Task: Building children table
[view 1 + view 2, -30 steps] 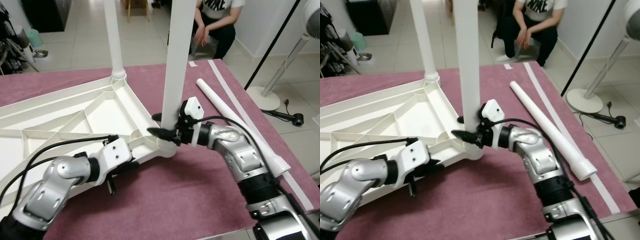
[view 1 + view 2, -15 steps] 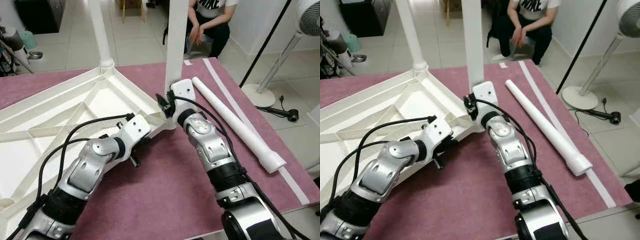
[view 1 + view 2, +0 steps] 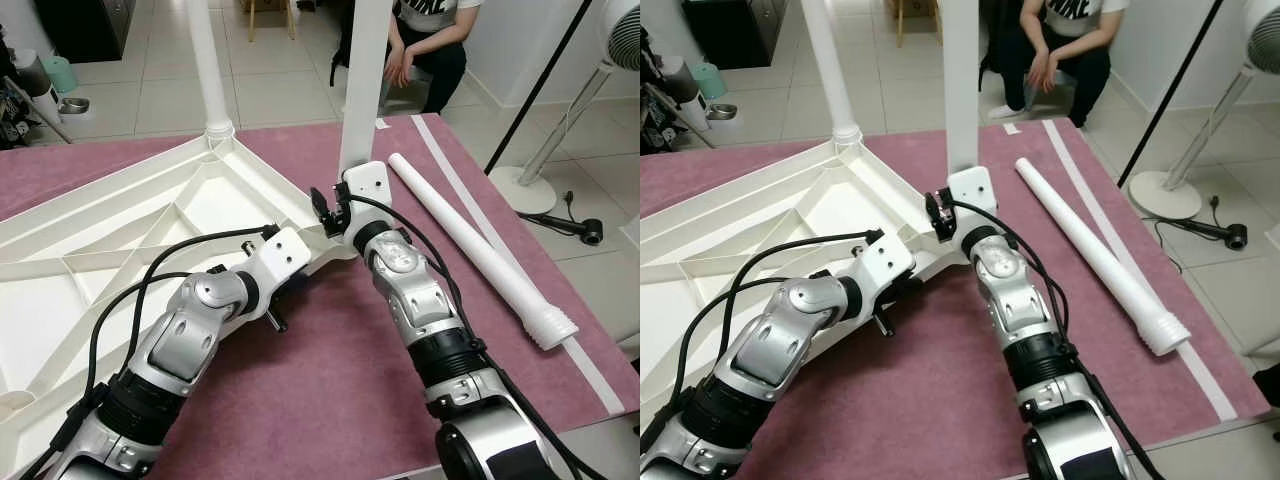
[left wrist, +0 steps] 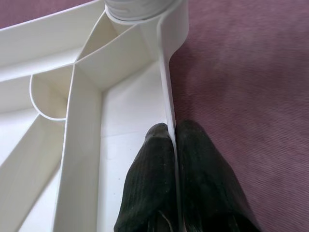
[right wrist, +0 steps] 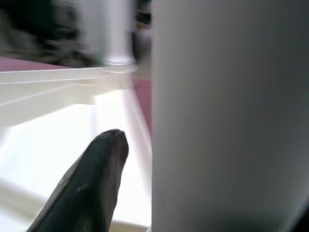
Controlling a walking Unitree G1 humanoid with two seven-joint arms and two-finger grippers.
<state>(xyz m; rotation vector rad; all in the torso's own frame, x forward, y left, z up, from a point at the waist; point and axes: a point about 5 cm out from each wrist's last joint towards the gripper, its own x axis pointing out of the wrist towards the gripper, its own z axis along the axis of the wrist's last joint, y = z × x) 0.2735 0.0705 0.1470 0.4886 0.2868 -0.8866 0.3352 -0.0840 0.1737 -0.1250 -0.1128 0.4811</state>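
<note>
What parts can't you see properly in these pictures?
- Upright near leg: its top is cut off by the eye views' upper edge.
- Right gripper: its far finger is hidden behind that leg in the wrist view.
- Far leg: blurred in the right wrist view.

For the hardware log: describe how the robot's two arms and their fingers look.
Both arms are jointed silver shells with black ribbed sections and white wrist blocks; loose black cables loop along them. The left gripper and right gripper have long matte black fingers with rounded tips.

Both upright table legs [image 3: 364,80] run off the top edge. In the right wrist view, 1 black finger [image 5: 87,188] shows; the background is blurred, perhaps another leg.
</note>
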